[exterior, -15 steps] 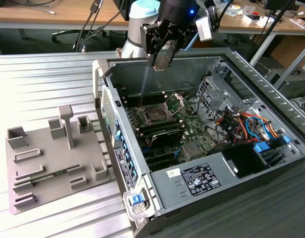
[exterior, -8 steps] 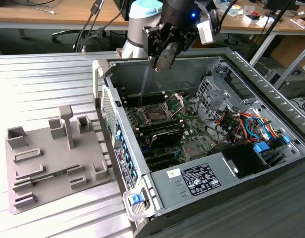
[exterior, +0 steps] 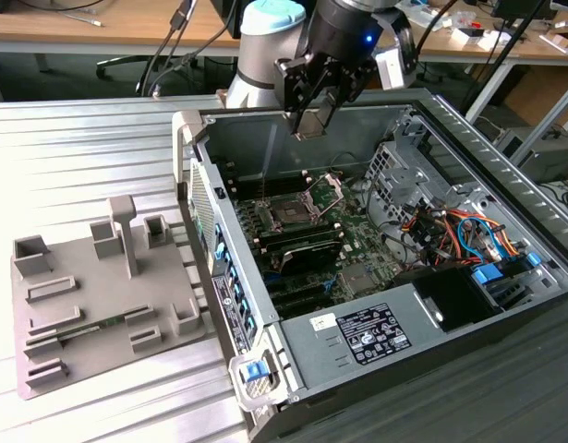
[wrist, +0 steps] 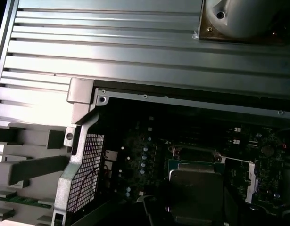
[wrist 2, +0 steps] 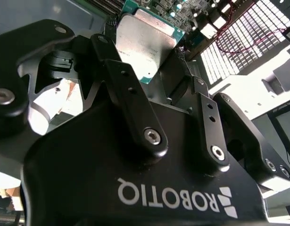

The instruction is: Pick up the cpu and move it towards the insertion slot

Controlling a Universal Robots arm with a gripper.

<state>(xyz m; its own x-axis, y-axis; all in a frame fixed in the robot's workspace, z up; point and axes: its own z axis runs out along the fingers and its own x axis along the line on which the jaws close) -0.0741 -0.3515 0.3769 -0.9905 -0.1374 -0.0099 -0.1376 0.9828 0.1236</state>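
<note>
The gripper pinches the cpu by its edges between the fingers, probably to keep its faces untouched. It hangs above the open case, clear of its walls. The slot lies below at about 7 o'clock from the gripper, bracket raised to admit the chip. The tray sits on the counter at 9 o'clock of the case.

A ribbed metal table carries a grey tray (towards the exterior view's left) and, just beside it, an open computer case.
</note>
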